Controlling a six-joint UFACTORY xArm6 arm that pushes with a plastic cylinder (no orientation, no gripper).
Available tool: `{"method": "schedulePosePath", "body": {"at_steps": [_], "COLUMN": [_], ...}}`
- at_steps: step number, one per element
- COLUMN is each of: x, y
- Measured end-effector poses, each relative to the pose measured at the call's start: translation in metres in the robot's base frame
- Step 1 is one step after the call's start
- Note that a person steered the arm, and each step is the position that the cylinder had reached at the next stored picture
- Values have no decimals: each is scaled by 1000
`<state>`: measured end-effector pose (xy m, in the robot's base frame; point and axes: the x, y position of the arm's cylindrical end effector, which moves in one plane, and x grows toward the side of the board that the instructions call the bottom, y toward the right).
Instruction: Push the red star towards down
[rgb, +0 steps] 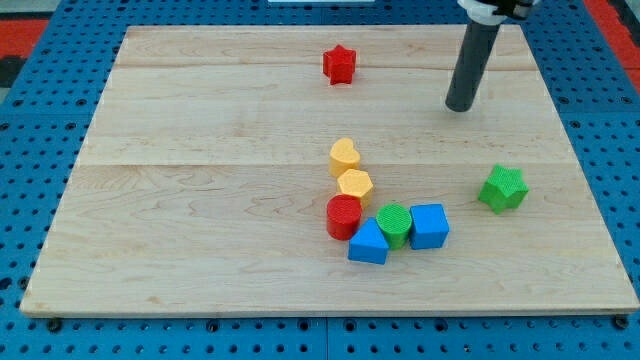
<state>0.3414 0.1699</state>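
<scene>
So nearest the camera is the front edge of the wooden board (200, 300), pale planks with visible grain, sitting on a blue pegboard (30, 200) full of holes. There's a wide bare strip of wood along that near edge, and the whole left half of the board is open too.

Just past that strip, a bit right of centre, is the cluster: a blue block (368, 243) with a sloped, wedge-ish look sits nearest, touching the green cylinder (394, 224) behind it, and the blue cube (429, 225) is right against the cylinder's right side. The red cylinder (343, 216) is at the cluster's left, touching the blue wedge. Just behind it is the yellow hexagon (355, 185), and the yellow heart (344, 156) sits right up against that on the far side. All of them look like ridged 3D-printed plastic.

Off to the right, well apart from the pile, is the green star (503, 188), not far from the right edge.

The red star (339, 64) is way at the far end, near the far edge, roughly centre. Between it and the yellow heart it's open wood.

No claw here, just a dark rod, so nothing to be open or closed. My tip (460, 107) is down on the board to the right of the red star and slightly nearer, well apart from it, touching nothing.
</scene>
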Motion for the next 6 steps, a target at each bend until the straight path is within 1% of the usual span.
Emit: {"method": "schedulePosePath", "body": {"at_steps": [1,2,3,5,6], "x": [-14,-49,-60,-67,-98], "y": [-11,-41,-98,-163,-140]}}
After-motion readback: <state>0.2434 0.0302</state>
